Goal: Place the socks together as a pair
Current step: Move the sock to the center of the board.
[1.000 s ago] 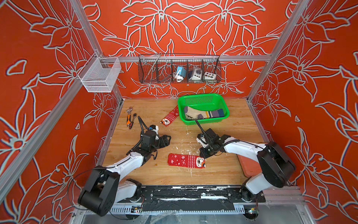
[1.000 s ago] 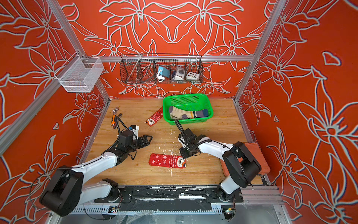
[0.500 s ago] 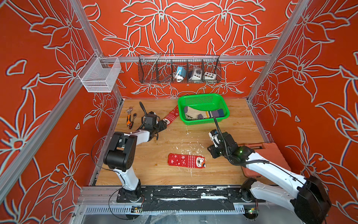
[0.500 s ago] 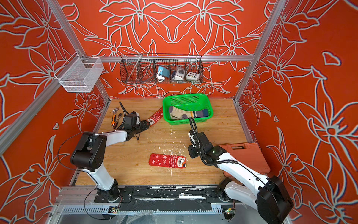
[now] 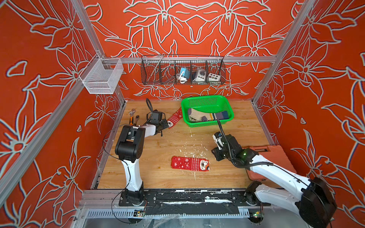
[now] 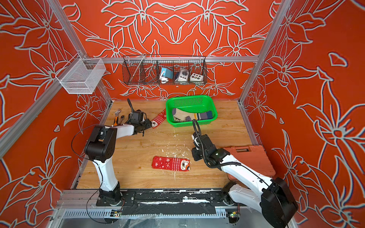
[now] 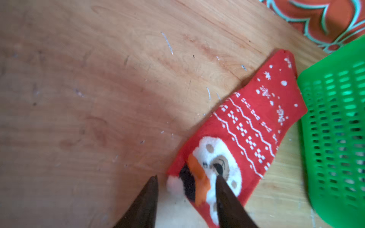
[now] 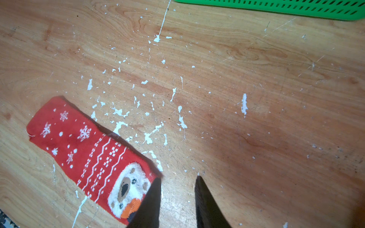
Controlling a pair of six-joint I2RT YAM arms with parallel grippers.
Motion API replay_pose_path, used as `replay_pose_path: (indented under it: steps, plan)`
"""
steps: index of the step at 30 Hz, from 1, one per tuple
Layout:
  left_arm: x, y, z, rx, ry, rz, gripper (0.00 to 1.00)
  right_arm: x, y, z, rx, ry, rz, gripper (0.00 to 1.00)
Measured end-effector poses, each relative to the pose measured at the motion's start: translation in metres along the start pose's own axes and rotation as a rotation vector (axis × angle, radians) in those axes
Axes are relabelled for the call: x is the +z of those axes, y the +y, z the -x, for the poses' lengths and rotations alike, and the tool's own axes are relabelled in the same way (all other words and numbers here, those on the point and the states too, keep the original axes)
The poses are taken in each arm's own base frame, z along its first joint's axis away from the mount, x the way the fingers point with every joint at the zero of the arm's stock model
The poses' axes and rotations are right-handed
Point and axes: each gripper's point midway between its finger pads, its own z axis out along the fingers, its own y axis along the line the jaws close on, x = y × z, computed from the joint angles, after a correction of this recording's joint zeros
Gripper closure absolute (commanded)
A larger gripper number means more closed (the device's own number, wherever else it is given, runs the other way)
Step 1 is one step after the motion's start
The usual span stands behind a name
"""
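Where white flecks (image 5: 194, 150) mark the wooden tabletop (image 5: 167, 142), floral walls (image 5: 197, 29) rise.

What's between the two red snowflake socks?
Between the far sock and the near sock: only bare tabletop with white flecks, in both top views.

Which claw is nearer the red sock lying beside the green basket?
Left. The left claw straddles the toe of that red sock; the right claw is far off, beside the other red sock.
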Motion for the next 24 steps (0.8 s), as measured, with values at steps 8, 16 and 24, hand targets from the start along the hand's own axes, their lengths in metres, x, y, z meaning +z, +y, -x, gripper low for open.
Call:
replay_pose_path:
  steps: [8, 16, 24]
  plan:
    - [0.005, 0.002, -0.007, 0.016, 0.02, -0.003, 1.0, 0.0, 0.0, 0.001, 0.0, -0.004, 0.001, 0.7]
    - [-0.05, 0.015, -0.05, 0.001, 0.036, -0.033, 1.0, -0.006, 0.001, 0.006, 0.001, -0.029, 0.007, 0.71]
    - [-0.118, -0.013, -0.125, 0.037, 0.084, -0.208, 1.0, -0.01, 0.001, 0.01, 0.005, -0.051, 0.01, 0.71]
